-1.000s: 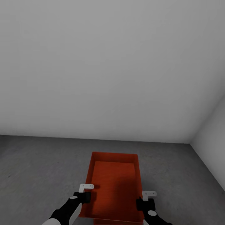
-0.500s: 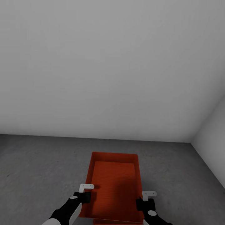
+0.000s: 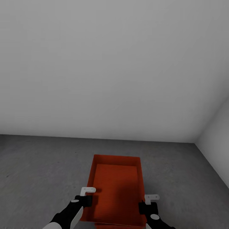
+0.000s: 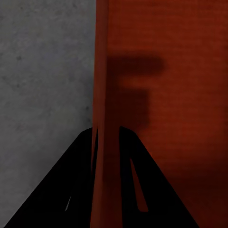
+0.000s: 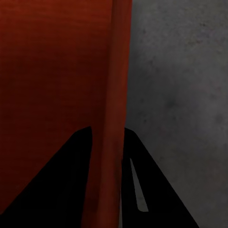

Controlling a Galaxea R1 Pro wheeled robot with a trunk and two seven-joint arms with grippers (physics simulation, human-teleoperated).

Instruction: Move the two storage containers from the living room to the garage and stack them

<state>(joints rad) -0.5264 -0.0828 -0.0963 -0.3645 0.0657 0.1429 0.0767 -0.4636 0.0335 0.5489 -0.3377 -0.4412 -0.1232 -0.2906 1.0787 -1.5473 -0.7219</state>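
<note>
Your left pincer (image 3: 87,194) straddles the left long wall of the storage container (image 3: 116,187), one finger inside and one outside, as the left wrist view shows with the thin orange-red wall (image 4: 103,142) running up between the two dark fingers (image 4: 80,180). It looks clamped on that wall, though the actual contact is hard to make out in the shadow.

The container itself sits low over the grey concrete floor (image 3: 38,165) of the garage, just in front of you and short of the white wall (image 3: 108,70). Whether it rests on the floor or hangs just above it you cannot tell. It is lidless, and its inside looks bare.

Expect it to be light and rigid enough to carry by the rim, but the walls are thin and slightly flared, so they may flex or slide out under a one-sided pull. Lift evenly from both long sides, near their middles. The fine ribbing should give the fingers some bite.

Your right pincer (image 3: 152,201) mirrors the left on the opposite wall (image 5: 114,118), also apparently closed on it.

No brand, label or lettering can be read anywhere on the container.
</note>
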